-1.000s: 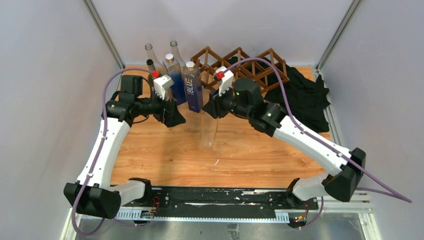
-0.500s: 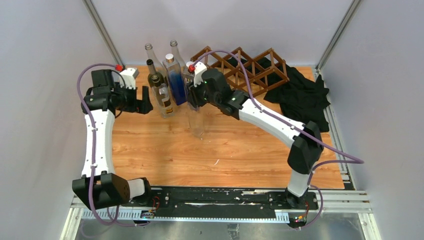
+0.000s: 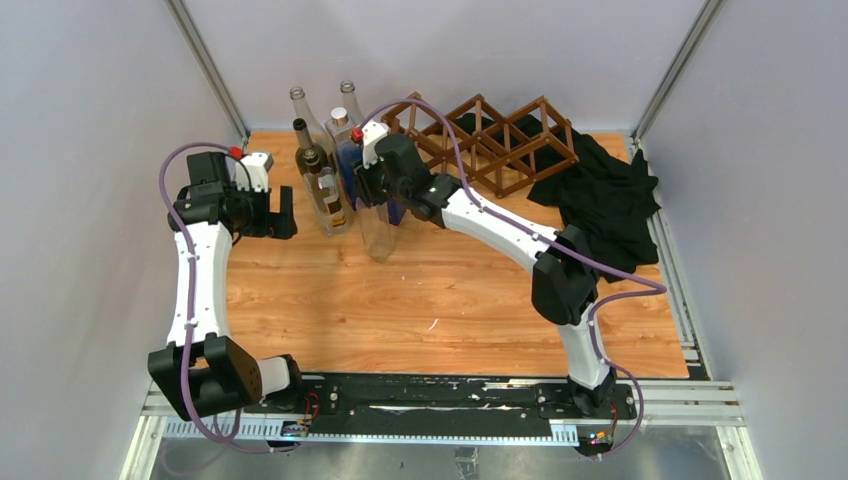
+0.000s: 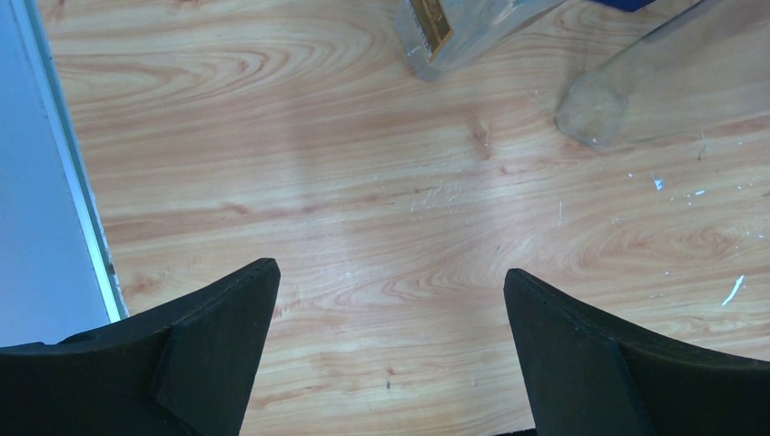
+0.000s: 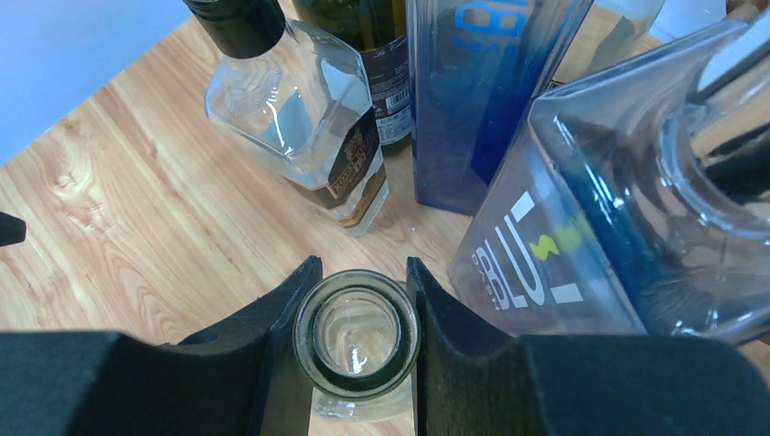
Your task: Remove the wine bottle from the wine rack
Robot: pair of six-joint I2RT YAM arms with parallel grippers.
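Right wrist view: the right gripper (image 5: 361, 277) clamps the neck of a clear, uncapped glass wine bottle (image 5: 356, 338); the left gripper (image 4: 390, 272) stands wide apart.

Clear glass wine bottle (image 3: 378, 232) — upright, uncapped — stands apart from the dark-brown wine rack (image 3: 500, 140) (diamond-celled lattice).

walls (image 3: 90, 150): plain pale grey panels on three sides | struts (image 3: 205, 65): aluminium, in rear corners | bench (image 3: 400, 310): light wood-grain surface | light: even, diffuse
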